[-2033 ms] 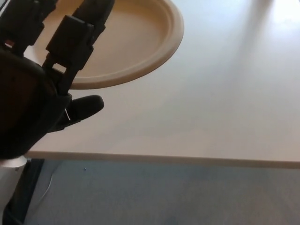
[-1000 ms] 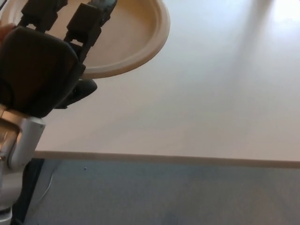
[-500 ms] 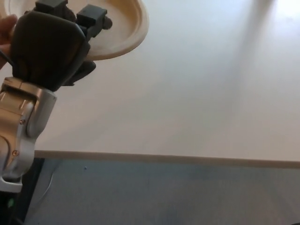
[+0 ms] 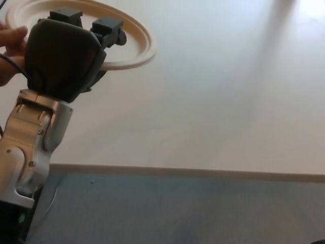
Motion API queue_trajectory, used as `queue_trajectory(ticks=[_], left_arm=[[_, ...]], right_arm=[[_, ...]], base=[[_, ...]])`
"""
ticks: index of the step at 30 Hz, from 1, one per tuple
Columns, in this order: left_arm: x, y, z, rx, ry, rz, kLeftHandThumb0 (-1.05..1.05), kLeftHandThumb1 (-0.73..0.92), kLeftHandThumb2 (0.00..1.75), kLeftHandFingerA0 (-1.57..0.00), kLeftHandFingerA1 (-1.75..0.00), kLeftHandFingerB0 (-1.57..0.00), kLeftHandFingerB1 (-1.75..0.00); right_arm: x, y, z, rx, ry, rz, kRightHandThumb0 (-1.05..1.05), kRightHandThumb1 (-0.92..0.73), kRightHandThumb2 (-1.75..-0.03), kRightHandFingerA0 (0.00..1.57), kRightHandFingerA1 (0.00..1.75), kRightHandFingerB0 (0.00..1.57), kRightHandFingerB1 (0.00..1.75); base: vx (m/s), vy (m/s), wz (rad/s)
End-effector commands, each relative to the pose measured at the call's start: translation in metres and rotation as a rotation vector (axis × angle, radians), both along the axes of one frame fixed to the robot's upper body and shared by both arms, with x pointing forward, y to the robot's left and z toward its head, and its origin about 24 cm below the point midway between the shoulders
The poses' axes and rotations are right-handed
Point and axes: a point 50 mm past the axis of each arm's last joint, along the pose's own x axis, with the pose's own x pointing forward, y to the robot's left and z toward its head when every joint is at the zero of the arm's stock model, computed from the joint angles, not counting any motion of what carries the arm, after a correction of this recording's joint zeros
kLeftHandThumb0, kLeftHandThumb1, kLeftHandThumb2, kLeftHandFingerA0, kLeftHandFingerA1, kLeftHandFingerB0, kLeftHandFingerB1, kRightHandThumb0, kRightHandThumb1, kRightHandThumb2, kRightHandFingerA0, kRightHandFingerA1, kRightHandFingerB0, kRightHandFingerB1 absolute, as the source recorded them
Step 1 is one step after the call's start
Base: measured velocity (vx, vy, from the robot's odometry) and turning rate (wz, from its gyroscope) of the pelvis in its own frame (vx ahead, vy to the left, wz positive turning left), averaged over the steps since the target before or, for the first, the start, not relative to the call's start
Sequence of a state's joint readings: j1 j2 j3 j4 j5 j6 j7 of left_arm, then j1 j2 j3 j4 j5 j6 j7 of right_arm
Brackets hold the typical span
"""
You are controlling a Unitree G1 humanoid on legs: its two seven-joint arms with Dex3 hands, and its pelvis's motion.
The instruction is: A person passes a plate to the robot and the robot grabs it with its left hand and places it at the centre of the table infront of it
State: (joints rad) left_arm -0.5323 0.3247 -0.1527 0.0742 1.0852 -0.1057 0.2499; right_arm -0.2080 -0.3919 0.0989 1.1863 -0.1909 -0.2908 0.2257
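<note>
The plate [image 4: 133,47] sits at the upper left of the view, above the pale table [image 4: 223,101], with its rim showing past the robot's left hand [image 4: 63,58]. Over the last two seconds that hand has come down and moved across against the near rim; its two fingers [image 4: 107,28] now curl over the top of the rim, apparently with the thumb beneath, so it looks to be grasping the plate. A person's hand [image 4: 11,48] holds the far left side, so the handover seems unfinished. The right hand is out of sight. Carrying the plate to the table's centre remains.
</note>
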Motion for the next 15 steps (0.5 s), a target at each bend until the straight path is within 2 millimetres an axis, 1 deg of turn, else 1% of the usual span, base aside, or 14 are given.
queue_trajectory(ticks=[1, 2, 3, 4, 5, 6, 7, 8, 9, 10, 11, 12, 15], left_arm=[[0.0002, 0.0052, -0.0043, -0.017, 0.003, 0.004, -0.17, 0.55, 0.56, -0.93, -1.34, -0.56, -0.42], [0.0009, 0.0049, -0.0051, -0.015, 0.013, 0.006, -0.17, 0.55, 0.56, -0.93, -1.34, -0.56, -0.42], [0.0026, 0.0042, -0.0061, -0.008, 0.053, 0.030, -0.16, 0.57, 0.57, -0.92, -1.26, -0.64, -0.45], [0.0028, 0.0044, -0.0075, -0.011, 0.063, 0.032, -0.15, 0.54, 0.56, -0.99, -0.95, -0.68, -0.45], [0.0028, 0.0047, -0.0094, -0.016, 0.072, 0.030, -0.15, 0.54, 0.56, -0.99, -0.95, -0.68, -0.45], [0.0026, 0.0044, -0.0097, -0.020, 0.064, 0.023, -0.26, 0.49, 0.68, -0.99, -0.88, -0.68, -0.55], [0.0024, 0.0041, -0.0102, -0.026, 0.055, 0.015, -0.26, 0.49, 0.68, -0.99, -0.88, -0.68, -0.55], [0.0023, 0.0035, -0.0107, -0.029, 0.043, 0.004, -0.23, 0.50, 0.66, -0.94, -1.03, -0.70, -0.56], [0.0023, 0.0030, -0.0112, -0.031, 0.030, -0.007, -0.23, 0.50, 0.66, -0.94, -1.03, -0.70, -0.56], [0.0019, 0.0014, -0.0122, -0.054, 0.011, -0.031, -0.17, 0.60, 0.58, -0.93, -1.13, -0.75, -0.51], [0.0018, 0.0009, -0.0126, -0.064, 0.004, -0.041, -0.17, 0.60, 0.58, -0.93, -1.13, -0.75, -0.51], [0.0020, 0.0004, -0.0131, -0.073, 0.002, -0.054, -0.18, 0.63, 0.58, -0.91, -1.18, -0.75, -0.52], [0.0026, -0.0022, -0.0118, -0.072, -0.006, -0.073, -0.19, 0.64, 0.59, -0.91, -1.15, -0.76, -0.52]], right_arm=[[-0.0002, -0.0057, 0.0025, -0.016, 0.005, -0.007, -0.88, -0.80, -0.64, 0.24, 0.57, 0.23, 0.46], [-0.0003, -0.0056, 0.0027, -0.014, 0.002, -0.004, -0.88, -0.80, -0.64, 0.24, 0.57, 0.23, 0.46], [0.0001, -0.0053, 0.0028, -0.014, -0.001, -0.006, -0.88, -0.80, -0.64, 0.25, 0.57, 0.23, 0.46], [-0.0003, -0.0050, 0.0023, -0.013, 0.002, -0.007, -0.85, -0.60, -1.06, 0.23, 0.61, 0.18, 0.53], [-0.0008, -0.0046, 0.0016, -0.010, 0.007, -0.009, -0.85, -0.60, -1.06, 0.23, 0.61, 0.18, 0.53], [-0.0008, -0.0047, 0.0016, -0.010, 0.007, -0.009, -0.89, -0.80, -0.64, 0.24, 0.56, 0.24, 0.45], [-0.0008, -0.0048, 0.0017, -0.010, 0.006, -0.010, -0.89, -0.80, -0.64, 0.24, 0.56, 0.24, 0.45], [-0.0008, -0.0049, 0.0018, -0.010, 0.006, -0.008, -0.87, -0.81, -0.64, 0.25, 0.56, 0.24, 0.45], [-0.0008, -0.0049, 0.0020, -0.009, 0.007, -0.006, -0.87, -0.81, -0.64, 0.25, 0.56, 0.24, 0.45], [-0.0007, -0.0049, 0.0019, -0.009, 0.006, -0.008, -0.87, -0.81, -0.64, 0.26, 0.56, 0.25, 0.45], [-0.0007, -0.0049, 0.0018, -0.009, 0.006, -0.008, -0.87, -0.81, -0.64, 0.26, 0.56, 0.25, 0.45], [-0.0007, -0.0049, 0.0018, -0.010, 0.007, -0.009, -0.86, -0.81, -0.64, 0.26, 0.56, 0.25, 0.45], [0.0019, -0.0047, 0.0037, -0.004, -0.001, -0.005, -0.86, -0.81, -0.64, 0.26, 0.58, 0.25, 0.46]], base=[[0.00, 0.000, 0.00], [0.00, 0.000, 0.00], [0.00, 0.000, 0.00], [0.00, 0.000, 0.00], [0.00, 0.000, 0.00], [0.00, 0.000, 0.00], [0.00, 0.000, 0.00], [0.00, 0.000, 0.00], [0.00, 0.000, 0.00], [0.00, 0.000, 0.00], [0.00, 0.000, 0.00], [0.00, 0.000, 0.00], [0.00, 0.000, 0.00]])
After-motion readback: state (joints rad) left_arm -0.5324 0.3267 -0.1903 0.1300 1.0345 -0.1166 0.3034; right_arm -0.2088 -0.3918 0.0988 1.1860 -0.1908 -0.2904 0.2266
